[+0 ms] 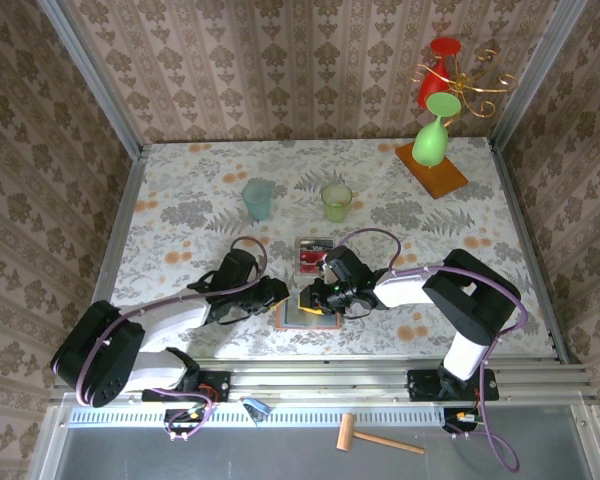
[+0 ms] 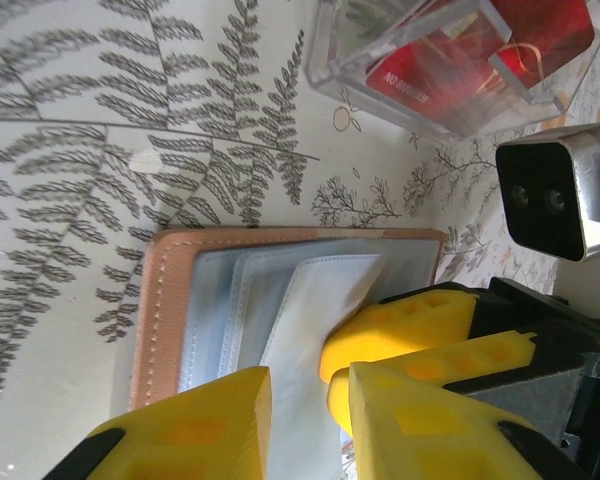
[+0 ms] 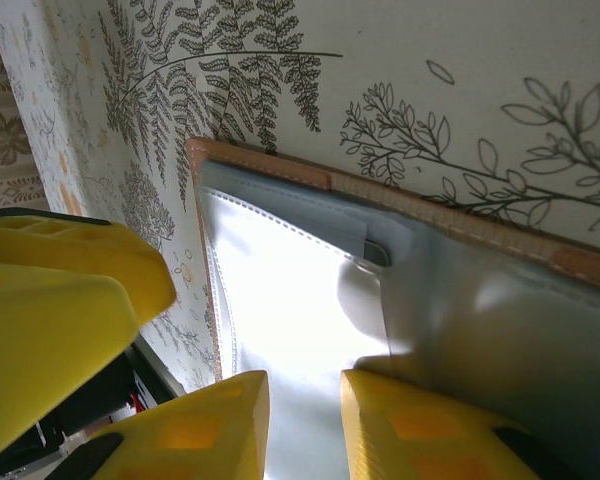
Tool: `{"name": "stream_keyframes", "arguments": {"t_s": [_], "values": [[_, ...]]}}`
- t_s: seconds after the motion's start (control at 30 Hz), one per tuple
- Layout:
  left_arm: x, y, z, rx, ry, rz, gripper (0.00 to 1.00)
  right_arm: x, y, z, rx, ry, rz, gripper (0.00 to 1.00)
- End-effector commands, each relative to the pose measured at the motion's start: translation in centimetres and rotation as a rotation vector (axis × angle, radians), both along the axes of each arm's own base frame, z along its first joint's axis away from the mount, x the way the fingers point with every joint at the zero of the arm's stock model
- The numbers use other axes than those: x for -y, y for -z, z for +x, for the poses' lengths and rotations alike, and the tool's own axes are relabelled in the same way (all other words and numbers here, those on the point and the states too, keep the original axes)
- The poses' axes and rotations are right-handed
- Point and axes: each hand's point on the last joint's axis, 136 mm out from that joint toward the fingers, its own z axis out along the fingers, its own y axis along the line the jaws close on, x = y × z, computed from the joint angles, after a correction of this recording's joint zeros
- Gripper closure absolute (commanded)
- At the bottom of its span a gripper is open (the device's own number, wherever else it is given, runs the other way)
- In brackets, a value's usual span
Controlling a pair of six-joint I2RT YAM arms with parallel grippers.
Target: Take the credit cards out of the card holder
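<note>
The card holder (image 1: 310,314) lies open on the table, tan rim (image 2: 155,320) outward and grey-blue pockets (image 3: 280,300) facing up. My left gripper (image 1: 278,292) comes at it from the left. Its yellow jaws (image 2: 305,400) stand apart over a pale pocket flap with nothing clamped. My right gripper (image 1: 315,298) reaches in from the right. Its jaws (image 3: 305,425) are also apart, with the tips on the pocket surface. One right finger (image 2: 400,325) rests on the flap beside my left one. A dark corner (image 3: 377,253) peeks from a pocket mouth. Red credit cards (image 2: 430,75) lie in a clear tray (image 1: 314,255).
The clear tray (image 2: 330,60) sits just beyond the card holder. Farther back stand a teal cup (image 1: 257,199) and a green cup (image 1: 336,202). An orange board with a green glass (image 1: 432,150) is at the back right. A wooden mallet (image 1: 380,437) lies below the rail.
</note>
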Motion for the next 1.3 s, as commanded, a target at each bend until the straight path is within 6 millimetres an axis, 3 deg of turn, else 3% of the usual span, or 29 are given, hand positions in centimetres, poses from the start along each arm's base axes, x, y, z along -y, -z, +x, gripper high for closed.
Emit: {"name": "stream_keyframes", "arguments": {"t_s": [0.0,0.83,1.27], "values": [[0.7,-0.1,-0.4,-0.008,0.024,-0.031,0.72,1.7,2.4,-0.8,-0.061,0.026,-0.079,0.73],[0.4,2.0,-2.2,-0.088,0.071,0.034,0.70,1.7,2.1,-0.7,-0.064,0.023,-0.084,0.74],[1.3,1.4,-2.0,-0.077,0.070,-0.011,0.79,1.9,2.2,-0.8,-0.062,0.021,-0.089,0.73]]}}
